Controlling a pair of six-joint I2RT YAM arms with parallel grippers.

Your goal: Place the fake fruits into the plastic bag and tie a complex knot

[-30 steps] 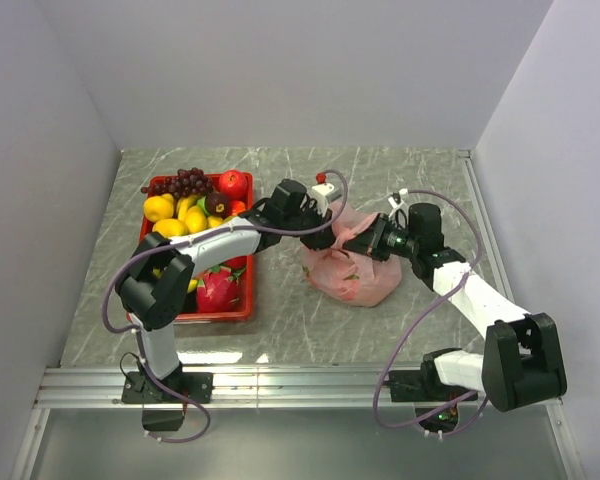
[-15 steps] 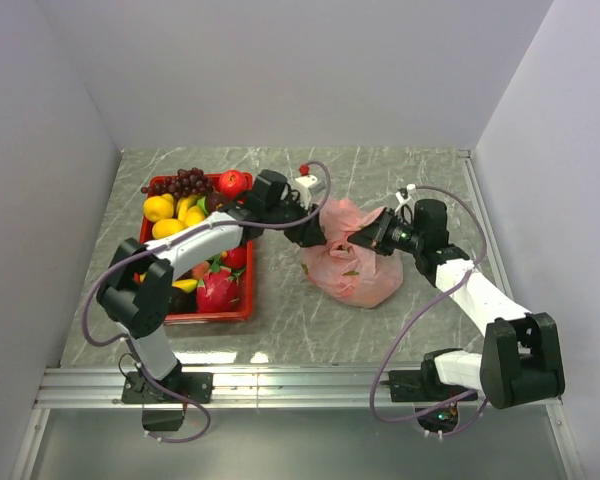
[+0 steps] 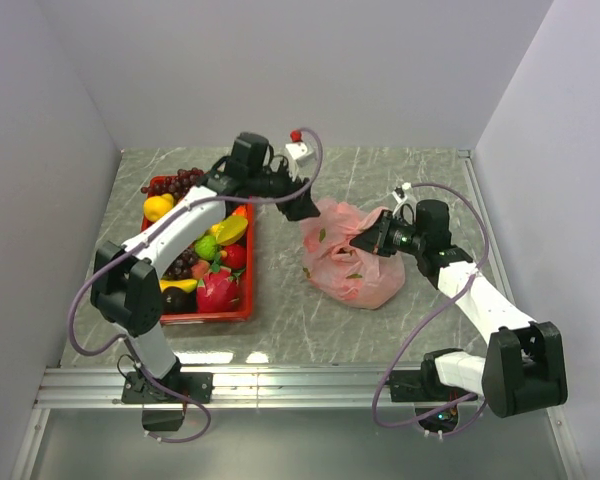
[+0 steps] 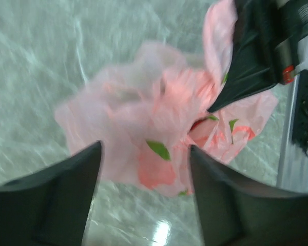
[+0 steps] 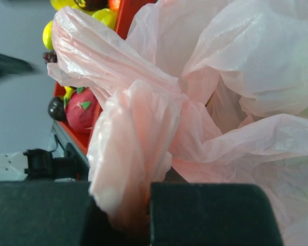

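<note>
Your left gripper has pulled back off the bag, jaws wide and empty just beside it; your right gripper pinches its twisted film.

Grey marble table, red tray, pink bag

Red rectangular tray on grey marbled tabletop, aluminium rail along near edge, white walls around

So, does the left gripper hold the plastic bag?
No, the left gripper is open, apart from the plastic bag; only the right gripper pinches it.
</note>
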